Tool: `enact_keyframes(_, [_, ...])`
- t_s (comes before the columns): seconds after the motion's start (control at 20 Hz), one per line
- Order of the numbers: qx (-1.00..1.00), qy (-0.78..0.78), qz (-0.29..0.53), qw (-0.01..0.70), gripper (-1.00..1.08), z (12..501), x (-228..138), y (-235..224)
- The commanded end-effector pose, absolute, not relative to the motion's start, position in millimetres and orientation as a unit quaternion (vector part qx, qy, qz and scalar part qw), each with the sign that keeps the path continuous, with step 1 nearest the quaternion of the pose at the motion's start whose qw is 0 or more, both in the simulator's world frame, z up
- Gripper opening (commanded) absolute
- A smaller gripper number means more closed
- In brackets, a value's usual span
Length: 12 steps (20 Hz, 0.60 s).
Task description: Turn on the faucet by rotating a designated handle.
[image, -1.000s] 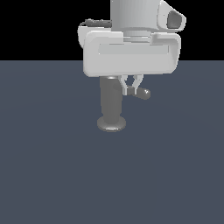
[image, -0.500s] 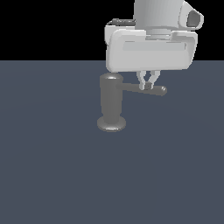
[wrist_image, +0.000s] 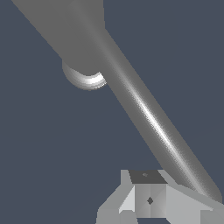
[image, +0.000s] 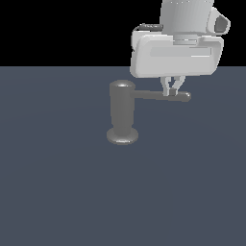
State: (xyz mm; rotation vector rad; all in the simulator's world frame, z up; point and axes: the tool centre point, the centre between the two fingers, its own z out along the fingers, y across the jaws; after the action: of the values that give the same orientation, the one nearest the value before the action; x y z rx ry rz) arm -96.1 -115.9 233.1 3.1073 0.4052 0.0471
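- The gripper (image: pixel 173 91), pale and blocky with faceted fingers (wrist_image: pixel 148 199), hangs over the outer end of the handle (image: pixel 161 96); fingertips taper close together at the rod, and a grasp cannot be told.
- The handle is a slim, smooth metallic rod with a rounded tip, pointing toward the exterior view's right.
- The faucet (image: pixel 122 113), a grey upright cylinder with a rounded top and flared base, stands on the flat slate floor (image: pixel 57 192).

My gripper (image: pixel 173 91): moved toward the exterior view's right, now near the rod's tip.
Handle (image: pixel 158 95): swung with my fingers, it now appears longer, pointing to that right.
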Motion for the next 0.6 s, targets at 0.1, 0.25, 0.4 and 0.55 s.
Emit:
enact_keyframes(0.1, [0.993,0.118,0.0,0.0,-1.0,219.2,-98.1,-143.1])
enact_keyframes(0.25, [0.993,0.118,0.0,0.0,-1.0,219.2,-94.8,-150.5])
enact_keyframes(0.4, [0.991,0.136,0.015,0.004,-1.0,233.1,-78.2,-133.2])
enact_keyframes(0.55, [0.991,0.135,0.014,0.003,-1.0,232.4,-69.7,-137.8])
